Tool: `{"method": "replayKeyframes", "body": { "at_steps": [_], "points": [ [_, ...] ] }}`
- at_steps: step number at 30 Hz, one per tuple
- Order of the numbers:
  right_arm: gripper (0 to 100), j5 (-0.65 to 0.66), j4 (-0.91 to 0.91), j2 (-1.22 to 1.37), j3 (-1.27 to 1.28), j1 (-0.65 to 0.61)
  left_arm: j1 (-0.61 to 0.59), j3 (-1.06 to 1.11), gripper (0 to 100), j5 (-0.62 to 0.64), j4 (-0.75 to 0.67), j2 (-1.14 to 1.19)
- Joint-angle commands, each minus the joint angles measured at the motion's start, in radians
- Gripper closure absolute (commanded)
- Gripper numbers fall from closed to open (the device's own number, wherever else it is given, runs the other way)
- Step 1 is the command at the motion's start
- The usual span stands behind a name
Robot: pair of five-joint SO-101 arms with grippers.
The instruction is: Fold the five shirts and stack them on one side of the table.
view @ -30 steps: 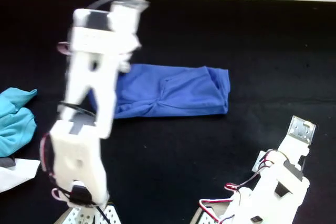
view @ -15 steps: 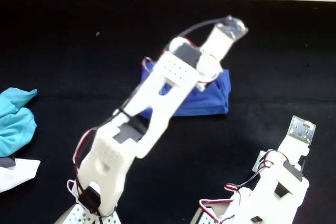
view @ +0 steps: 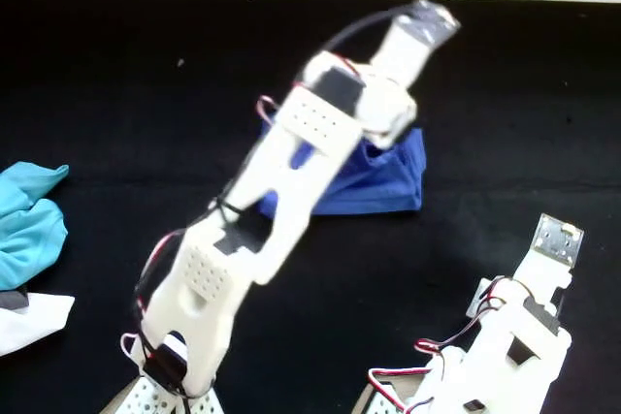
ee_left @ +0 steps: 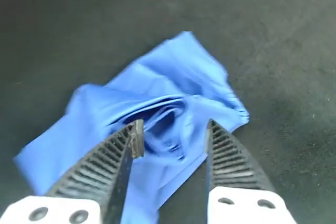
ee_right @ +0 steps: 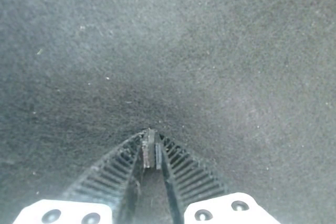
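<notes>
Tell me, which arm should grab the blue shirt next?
Left. The left gripper hangs open right above the blue shirt; the right gripper is shut over the black table, apart from it.

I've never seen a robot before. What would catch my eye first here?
A white arm stretches across the black table, its left hand open over a crumpled blue shirt near the middle. A turquoise shirt lies bunched at the high view's left edge, and the right hand is shut over the bare table.
</notes>
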Motion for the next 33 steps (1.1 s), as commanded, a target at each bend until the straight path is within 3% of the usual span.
{"method": "replayKeyframes", "body": {
  "at_steps": [1, 2, 5, 10, 15, 25, 33],
  "points": [
    [99.1, 0.005, -0.030, -0.002, 0.018, -0.002, -0.110, -0.065, 96, 0.011, 0.089, -0.008],
    [99.1, 0.005, -0.031, -0.002, 0.018, -0.002, -0.139, -0.050, 100, 0.012, 0.095, -0.007],
    [99.1, 0.005, -0.031, -0.002, 0.018, -0.002, -0.191, 0.044, 100, 0.012, 0.091, 0.002],
    [99.1, 0.005, -0.031, -0.002, 0.018, -0.002, -0.188, 0.151, 99, 0.014, 0.026, 0.105],
    [99.1, 0.005, -0.031, -0.002, 0.018, -0.002, -0.102, 0.151, 99, 0.041, 0.000, 0.185],
    [99.1, 0.005, -0.031, -0.002, 0.018, -0.002, 0.171, 0.151, 99, 0.072, 0.043, 0.091],
    [99.1, 0.005, -0.033, -0.002, 0.018, -0.002, 0.173, 0.151, 99, 0.068, 0.097, -0.048]
  ]
}}
